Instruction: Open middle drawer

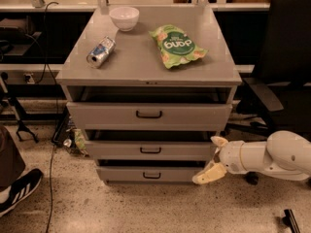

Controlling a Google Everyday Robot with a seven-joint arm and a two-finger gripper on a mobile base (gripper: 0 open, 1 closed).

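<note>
"Where's the gripper (214, 158) from where you stand?"

"Low on the right, just beside the end of the middle drawer (121, 150); fingers spread apart, gripping nothing — one up by the drawer's top corner, one down by the bottom drawer (121, 174)."

"And the drawer itself?"

"Between the top drawer (107, 115) and the bottom one, jutting out a little; a bowl (124, 17), a can (100, 52) and a green snack bag (177, 46) sit on the cabinet top (141, 67)."

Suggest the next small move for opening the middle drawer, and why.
Probably shift the gripper across the front to the dark handle at the centre of the middle drawer. The gripper hangs open beside the drawer's right end, holding nothing, off the handle.
</note>
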